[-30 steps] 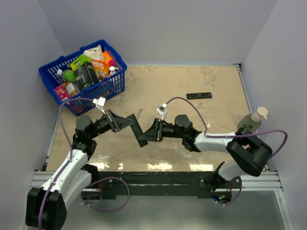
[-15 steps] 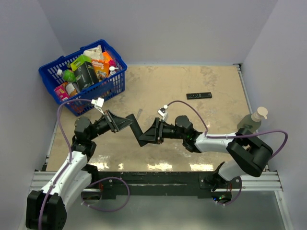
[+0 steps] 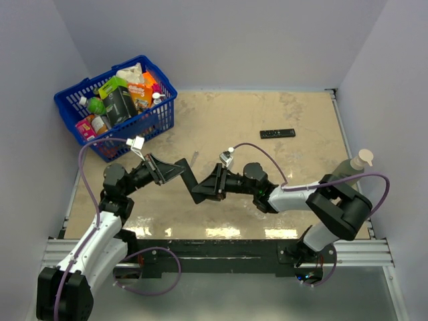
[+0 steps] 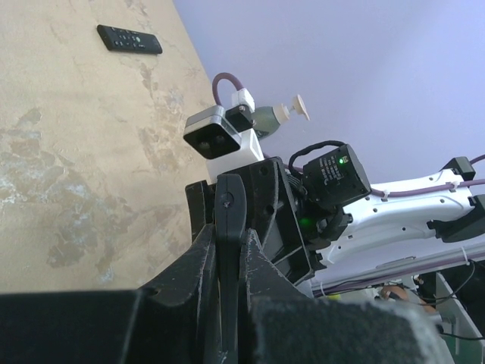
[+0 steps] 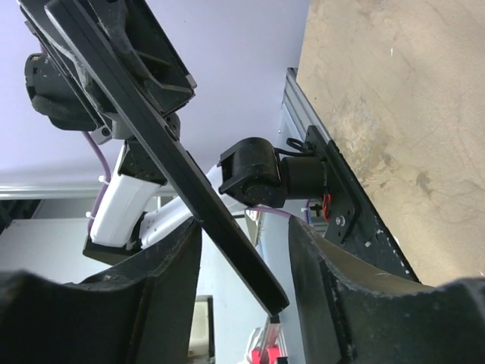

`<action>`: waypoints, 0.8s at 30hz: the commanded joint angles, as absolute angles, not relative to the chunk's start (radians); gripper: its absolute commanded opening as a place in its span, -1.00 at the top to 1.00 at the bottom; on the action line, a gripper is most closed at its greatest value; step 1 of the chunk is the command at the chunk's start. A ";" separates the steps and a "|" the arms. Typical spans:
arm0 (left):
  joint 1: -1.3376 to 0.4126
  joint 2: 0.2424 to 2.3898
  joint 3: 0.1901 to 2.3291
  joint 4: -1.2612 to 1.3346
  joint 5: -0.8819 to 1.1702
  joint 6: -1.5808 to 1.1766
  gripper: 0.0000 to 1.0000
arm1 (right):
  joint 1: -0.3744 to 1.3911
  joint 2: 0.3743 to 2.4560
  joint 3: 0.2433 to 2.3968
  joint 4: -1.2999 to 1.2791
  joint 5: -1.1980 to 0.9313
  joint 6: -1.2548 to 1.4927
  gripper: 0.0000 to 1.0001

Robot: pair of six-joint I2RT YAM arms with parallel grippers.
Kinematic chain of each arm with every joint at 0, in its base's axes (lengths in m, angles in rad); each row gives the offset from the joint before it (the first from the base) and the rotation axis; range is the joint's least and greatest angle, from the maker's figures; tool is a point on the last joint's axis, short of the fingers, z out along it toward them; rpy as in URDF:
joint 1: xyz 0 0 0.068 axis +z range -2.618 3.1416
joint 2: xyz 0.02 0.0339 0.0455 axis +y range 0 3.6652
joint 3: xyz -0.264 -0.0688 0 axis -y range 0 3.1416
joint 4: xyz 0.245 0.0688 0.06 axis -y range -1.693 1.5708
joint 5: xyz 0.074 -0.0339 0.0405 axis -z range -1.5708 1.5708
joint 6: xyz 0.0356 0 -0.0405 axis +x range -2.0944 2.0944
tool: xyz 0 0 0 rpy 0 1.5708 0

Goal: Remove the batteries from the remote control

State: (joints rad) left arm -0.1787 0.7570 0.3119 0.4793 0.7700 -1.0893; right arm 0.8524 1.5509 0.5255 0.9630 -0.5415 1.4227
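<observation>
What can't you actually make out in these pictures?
- Batteries: seen in no view; whether any sit inside the held remote cannot be told.
- Its battery door: tiny and dark in the top view; only narrow sides show in wrist views.
- Table remote labels: too small.

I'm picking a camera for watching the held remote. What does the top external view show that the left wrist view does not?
Only top external: the blue basket full of groceries. Only left wrist: a close, edge-on look at the black remote clamped in the left pincer. Both: the second remote lying on the table, the soap bottle, and the right pincer at the black remote's other end.
</observation>
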 commanded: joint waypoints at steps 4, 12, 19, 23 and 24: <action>-0.172 0.753 0.304 0.565 0.761 -1.104 1.00 | 0.856 1.549 0.492 1.066 -0.531 1.447 0.26; -0.172 0.758 0.291 0.569 0.755 -1.109 1.00 | 0.856 1.554 0.474 1.074 -0.537 1.434 0.60; -0.172 0.775 0.284 0.535 0.735 -1.077 1.00 | 0.854 1.560 0.469 1.082 -0.543 1.442 0.48; -0.172 0.799 0.285 0.493 0.701 -1.036 1.00 | 0.851 1.575 0.471 1.051 -0.540 1.414 0.21; -0.172 0.804 0.287 0.474 0.690 -1.029 1.00 | 0.851 1.580 0.460 1.064 -0.540 1.414 0.17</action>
State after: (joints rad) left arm -0.1772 0.7853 0.2836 0.4835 0.7601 -1.1290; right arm 0.8562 1.5635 0.4782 1.0561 -0.5453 1.4197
